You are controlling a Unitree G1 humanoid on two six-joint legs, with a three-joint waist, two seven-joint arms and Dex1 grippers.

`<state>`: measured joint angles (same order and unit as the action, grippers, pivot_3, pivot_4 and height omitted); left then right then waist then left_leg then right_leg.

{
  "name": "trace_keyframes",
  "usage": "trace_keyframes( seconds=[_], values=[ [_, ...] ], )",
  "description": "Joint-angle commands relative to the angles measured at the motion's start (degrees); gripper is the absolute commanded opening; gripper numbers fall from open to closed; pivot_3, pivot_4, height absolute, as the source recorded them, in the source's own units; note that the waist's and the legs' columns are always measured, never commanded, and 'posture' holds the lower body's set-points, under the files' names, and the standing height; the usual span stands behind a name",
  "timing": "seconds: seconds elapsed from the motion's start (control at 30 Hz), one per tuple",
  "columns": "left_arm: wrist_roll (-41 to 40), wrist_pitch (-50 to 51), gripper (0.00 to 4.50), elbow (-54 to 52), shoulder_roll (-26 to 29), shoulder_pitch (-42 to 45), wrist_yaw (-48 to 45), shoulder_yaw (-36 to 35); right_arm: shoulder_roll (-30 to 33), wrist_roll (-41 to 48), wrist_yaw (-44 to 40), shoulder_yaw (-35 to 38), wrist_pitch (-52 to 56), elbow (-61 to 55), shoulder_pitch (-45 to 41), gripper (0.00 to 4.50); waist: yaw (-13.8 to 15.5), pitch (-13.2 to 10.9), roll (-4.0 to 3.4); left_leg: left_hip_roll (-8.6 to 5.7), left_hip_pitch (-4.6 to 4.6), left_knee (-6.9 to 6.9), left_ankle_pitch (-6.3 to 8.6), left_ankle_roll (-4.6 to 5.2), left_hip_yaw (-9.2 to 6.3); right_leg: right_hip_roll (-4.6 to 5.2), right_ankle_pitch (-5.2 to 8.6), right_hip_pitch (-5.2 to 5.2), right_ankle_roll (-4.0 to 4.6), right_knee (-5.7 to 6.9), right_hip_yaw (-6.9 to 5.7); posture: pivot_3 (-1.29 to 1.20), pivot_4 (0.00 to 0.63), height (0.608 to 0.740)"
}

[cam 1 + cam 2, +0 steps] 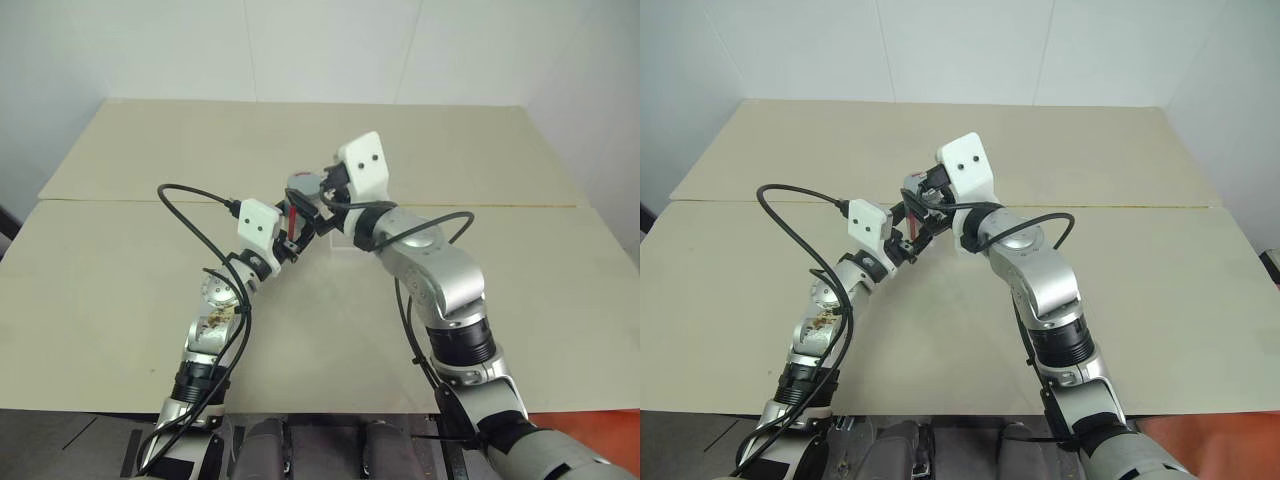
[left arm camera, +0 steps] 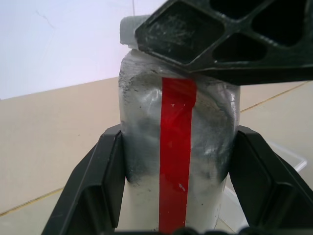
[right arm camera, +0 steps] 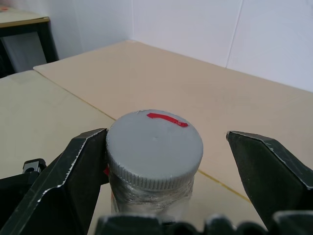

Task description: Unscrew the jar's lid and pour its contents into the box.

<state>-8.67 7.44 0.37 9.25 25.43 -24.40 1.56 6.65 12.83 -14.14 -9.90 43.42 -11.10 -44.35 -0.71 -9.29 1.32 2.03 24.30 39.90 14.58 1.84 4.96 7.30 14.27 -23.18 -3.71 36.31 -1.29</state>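
Observation:
The jar [image 2: 178, 122], clear with a white label and a red stripe, stands upright above the table with my left gripper [image 2: 178, 147] shut on its body, one finger on each side. The grey lid [image 3: 154, 147] sits on top of the jar. My right gripper [image 3: 166, 139] is open around the lid: one of its fingers [image 3: 83, 161] touches the lid's rim, and the other stands a gap away. In the head views both grippers meet at the jar [image 1: 293, 218] over the middle of the table. A corner of the transparent box [image 2: 288, 156] shows on the table beyond the jar. The contents are hidden.
The beige table [image 1: 120, 270] has a seam running across it just behind the grippers, and a white wall stands behind its far edge. Black cables [image 1: 195, 215] loop from both wrists. A dark piece of furniture [image 3: 24, 44] stands off to one side in the right wrist view.

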Motion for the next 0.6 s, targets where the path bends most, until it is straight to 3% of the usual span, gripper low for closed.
trace_keyframes(
  seconds=[0.03, 0.6],
  values=[
    [-0.6, -0.9, 2.7, -3.0, -0.1, 0.1, -0.2, 0.4, -0.5, -0.5, -0.2, 0.6, -1.3, -1.2, -1.3, 4.45, 0.0, 0.0, 0.0, 0.0, 0.0, 0.0, 0.0, 0.0, 0.0, 0.0, 0.0, 0.0, 0.0, 0.0, 0.0, 0.0, 0.15, 0.74],
    [-1.5, -0.1, 2.7, -2.4, 1.0, 0.9, -0.2, -0.8, 2.2, -0.2, -1.4, 2.6, -0.4, -4.5, 0.9, 4.45, 0.0, 0.0, 0.0, 0.0, 0.0, -0.01, 0.0, 0.0, 0.0, 0.0, 0.0, 0.0, 0.0, -0.01, 0.0, 0.0, 0.15, 0.74]
  ],
)
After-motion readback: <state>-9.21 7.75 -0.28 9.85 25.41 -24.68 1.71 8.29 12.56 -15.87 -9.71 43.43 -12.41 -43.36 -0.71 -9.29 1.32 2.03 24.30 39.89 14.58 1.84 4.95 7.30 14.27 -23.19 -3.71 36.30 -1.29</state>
